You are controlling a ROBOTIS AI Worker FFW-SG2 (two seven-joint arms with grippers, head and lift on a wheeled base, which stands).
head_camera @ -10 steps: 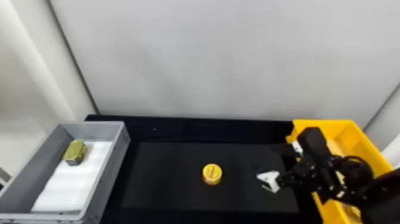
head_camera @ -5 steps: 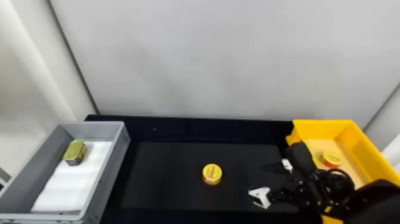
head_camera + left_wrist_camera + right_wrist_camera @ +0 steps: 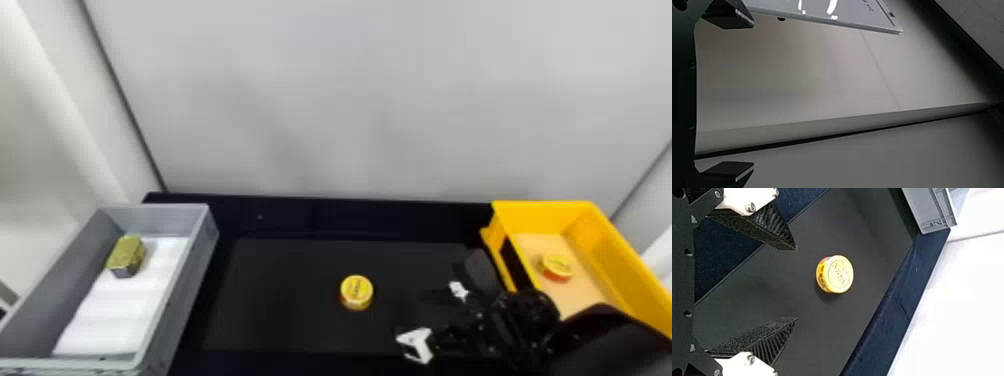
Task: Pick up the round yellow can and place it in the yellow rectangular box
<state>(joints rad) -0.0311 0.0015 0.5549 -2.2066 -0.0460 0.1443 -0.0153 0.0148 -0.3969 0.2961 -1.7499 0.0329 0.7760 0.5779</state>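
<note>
My right gripper [image 3: 425,315] is over the right part of the black table, between the round yellow can [image 3: 356,292] and the yellow rectangular box [image 3: 620,270]. In the right wrist view the can [image 3: 835,274] lies flat beyond the tips of that gripper [image 3: 797,284], whose fingers are spread wide with nothing between them. Another round yellow can [image 3: 556,267] rests inside the box, near its left wall. The left gripper [image 3: 753,96] is parked, its fingers wide apart and holding nothing, facing a pale wall.
A grey bin [image 3: 187,280] on the left holds white padding [image 3: 117,305] and a gold rectangular tin [image 3: 126,255]. The black table [image 3: 280,295] backs onto a pale wall [image 3: 350,100]. The right forearm [image 3: 610,345] passes over the yellow box's near end.
The right gripper has moved left, away from the yellow box and closer to the can on the table. The can inside the box has come into sight. The table can has stayed put.
</note>
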